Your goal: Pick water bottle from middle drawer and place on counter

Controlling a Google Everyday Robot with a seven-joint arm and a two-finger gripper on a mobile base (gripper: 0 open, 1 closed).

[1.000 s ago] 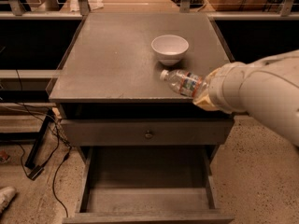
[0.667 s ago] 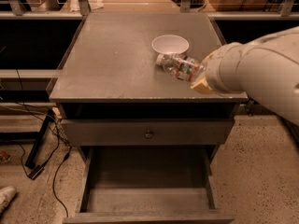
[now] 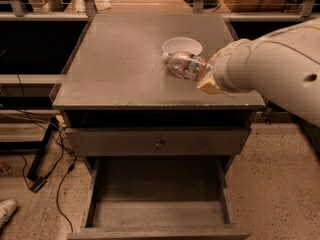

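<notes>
The water bottle (image 3: 184,65), clear with a white cap and a reddish label band, lies tilted over the counter (image 3: 115,59), its cap end by the white bowl (image 3: 182,45). My gripper (image 3: 204,76) is at the end of the big white arm (image 3: 270,69), which comes in from the right. It is shut on the bottle's base, mostly hidden by the arm. I cannot tell whether the bottle touches the counter. The middle drawer (image 3: 155,211) is pulled open below, its flat bottom bare.
A closed drawer front with a small round knob (image 3: 159,144) sits above the open drawer. Cables (image 3: 55,169) trail on the floor at left. A white shoe tip (image 3: 5,211) shows at bottom left. Shelving rails run behind the counter.
My arm has carried the bottle up and back from the counter's front right edge toward the bowl. The bottle's cap now sits beside the bowl's front rim.
</notes>
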